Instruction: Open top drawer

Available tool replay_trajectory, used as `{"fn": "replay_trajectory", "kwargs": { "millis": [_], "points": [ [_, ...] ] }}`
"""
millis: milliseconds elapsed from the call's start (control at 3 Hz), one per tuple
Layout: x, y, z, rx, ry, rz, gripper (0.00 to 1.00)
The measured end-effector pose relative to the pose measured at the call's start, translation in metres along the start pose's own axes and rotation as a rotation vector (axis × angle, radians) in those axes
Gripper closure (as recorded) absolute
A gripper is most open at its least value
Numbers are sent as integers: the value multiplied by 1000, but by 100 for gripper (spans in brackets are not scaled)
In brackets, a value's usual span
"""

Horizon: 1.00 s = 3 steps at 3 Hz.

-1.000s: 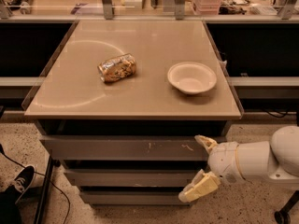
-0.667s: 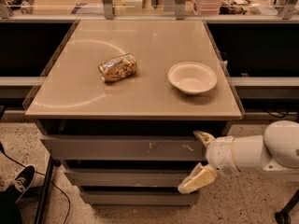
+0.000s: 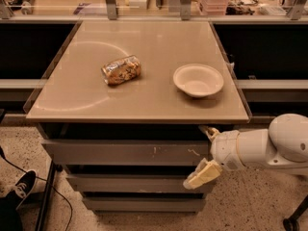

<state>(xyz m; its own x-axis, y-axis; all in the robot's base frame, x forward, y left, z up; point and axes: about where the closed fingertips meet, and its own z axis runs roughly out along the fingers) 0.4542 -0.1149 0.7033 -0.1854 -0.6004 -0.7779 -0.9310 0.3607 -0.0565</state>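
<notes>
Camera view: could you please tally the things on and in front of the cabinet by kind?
Drawer fronts: 3 (top drawer, middle drawer, bottom drawer)
White bowl: 1
Snack packet: 1
Pincer: 1, open, at the top drawer's right end
Total: 6

The beige tabletop (image 3: pixel 144 102) carries a crumpled snack bag (image 3: pixel 121 70), far up and left of the tool (image 3: pixel 204 153), and a white bowl (image 3: pixel 198 80) directly above the tool, which hangs spread-fingered under the tabletop's front edge.
</notes>
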Motion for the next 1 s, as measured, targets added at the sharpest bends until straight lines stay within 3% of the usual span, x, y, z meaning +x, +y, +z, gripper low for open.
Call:
{"fn": "replay_trajectory", "kwargs": {
  "millis": [1000],
  "points": [
    [30,4,11,-10,4,96,0]
  ]
}}
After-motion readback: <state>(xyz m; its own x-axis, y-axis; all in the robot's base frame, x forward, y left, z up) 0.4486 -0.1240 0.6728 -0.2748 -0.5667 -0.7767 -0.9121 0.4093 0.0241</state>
